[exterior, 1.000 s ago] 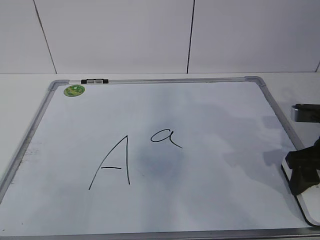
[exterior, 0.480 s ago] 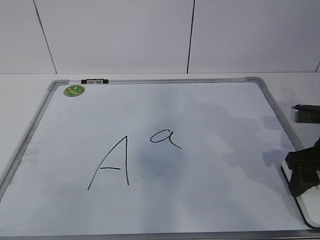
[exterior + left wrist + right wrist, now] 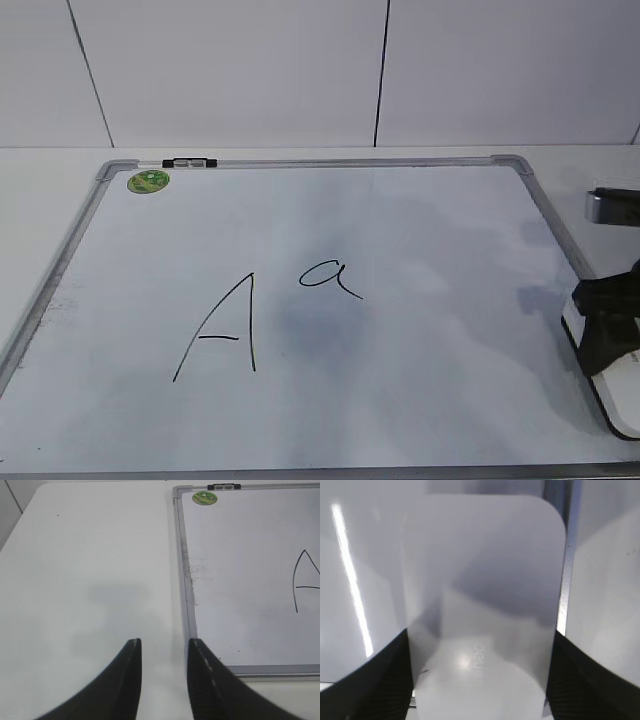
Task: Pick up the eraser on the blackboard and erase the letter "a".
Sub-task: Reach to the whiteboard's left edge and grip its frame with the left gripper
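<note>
Exterior view shows the blackboard (image 3: 520,165), a white dry-erase board in a grey metal frame, lying flat on the white desk (image 3: 40,165) and covering most of it. A round green sticker (image 3: 148,181) sits at the board's far-left corner, and a small black-and-white marker (image 3: 189,162) rests on the far frame rail just beside it. The letter "a" (image 3: 330,277) is written near the middle of the board, with a larger capital "A" (image 3: 220,335) to its left and nearer the desk's front edge; both marks are intact.

The eraser (image 3: 600,385), white with a thin black underside, is just being lifted at the board's right edge toward the desk's front-right corner, well apart from the letter "a". The right gripper (image 3: 608,330) has hold of it. In the right wrist view the eraser (image 3: 485,610) fills the gap between the two black fingers (image 3: 375,680), which flank its long sides.

The left gripper (image 3: 164,647) hangs over bare desk (image 3: 90,555) beside the board's left frame rail (image 3: 182,565), its jaws spread and holding nothing.
</note>
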Controlling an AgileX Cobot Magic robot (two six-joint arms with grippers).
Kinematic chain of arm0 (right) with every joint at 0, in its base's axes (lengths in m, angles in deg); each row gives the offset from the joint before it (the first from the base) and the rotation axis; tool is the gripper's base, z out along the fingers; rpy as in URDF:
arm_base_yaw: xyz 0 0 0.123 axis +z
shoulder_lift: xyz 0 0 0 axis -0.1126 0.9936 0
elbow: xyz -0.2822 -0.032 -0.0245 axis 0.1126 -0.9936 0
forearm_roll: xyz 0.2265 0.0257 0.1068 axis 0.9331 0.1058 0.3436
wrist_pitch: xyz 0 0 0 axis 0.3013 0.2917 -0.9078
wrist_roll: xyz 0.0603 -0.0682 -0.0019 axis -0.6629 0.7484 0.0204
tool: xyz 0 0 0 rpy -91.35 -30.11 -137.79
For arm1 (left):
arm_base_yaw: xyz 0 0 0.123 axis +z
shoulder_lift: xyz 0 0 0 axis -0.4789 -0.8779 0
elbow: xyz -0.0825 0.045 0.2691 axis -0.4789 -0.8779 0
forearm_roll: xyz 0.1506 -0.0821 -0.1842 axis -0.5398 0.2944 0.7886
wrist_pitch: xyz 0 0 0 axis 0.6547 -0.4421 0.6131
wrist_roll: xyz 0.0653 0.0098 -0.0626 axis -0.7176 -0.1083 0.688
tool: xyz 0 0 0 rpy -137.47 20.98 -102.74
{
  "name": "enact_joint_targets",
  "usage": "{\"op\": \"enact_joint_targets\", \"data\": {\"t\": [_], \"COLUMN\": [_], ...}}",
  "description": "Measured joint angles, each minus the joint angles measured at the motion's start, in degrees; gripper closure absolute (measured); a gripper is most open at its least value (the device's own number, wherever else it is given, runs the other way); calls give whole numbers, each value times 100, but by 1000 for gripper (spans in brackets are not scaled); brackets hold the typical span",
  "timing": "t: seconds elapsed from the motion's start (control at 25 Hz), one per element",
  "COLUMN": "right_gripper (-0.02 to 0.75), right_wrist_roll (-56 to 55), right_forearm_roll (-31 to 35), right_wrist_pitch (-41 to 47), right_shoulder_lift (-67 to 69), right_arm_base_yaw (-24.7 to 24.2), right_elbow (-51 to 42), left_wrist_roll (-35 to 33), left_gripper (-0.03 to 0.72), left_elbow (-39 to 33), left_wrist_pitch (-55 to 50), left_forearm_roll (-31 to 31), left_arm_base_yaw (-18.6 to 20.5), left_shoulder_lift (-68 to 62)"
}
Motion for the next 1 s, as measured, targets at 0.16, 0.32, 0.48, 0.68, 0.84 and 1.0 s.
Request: {"op": "enact_joint_targets", "data": {"t": [0.16, 0.32, 0.48, 0.68, 0.84, 1.0], "right_gripper": [206, 206, 206, 206, 206, 206], "right_wrist_roll": [-10, -10, 13, 56, 65, 65], "right_forearm_roll": [44, 177, 461, 500, 323, 233], "right_wrist_pitch": [78, 233, 534, 797, 905, 991], "right_shoulder_lift": [-121, -276, -394, -394, -394, -298], "right_arm_base_yaw": [0, 0, 0, 389, 883, 1198], "right_elbow": [8, 79, 404, 1008, 1446, 1751], "left_wrist_roll": [0, 0, 0, 0, 0, 0], "left_gripper": [453, 453, 453, 453, 453, 453], "left_elbow": [0, 0, 0, 0, 0, 0], "left_wrist_pitch": [0, 0, 0, 0, 0, 0], "left_forearm_roll": [0, 0, 0, 0, 0, 0], "left_arm_base_yaw": [0, 0, 0, 0, 0, 0], "left_shoulder_lift": [0, 0, 0, 0, 0, 0]}}
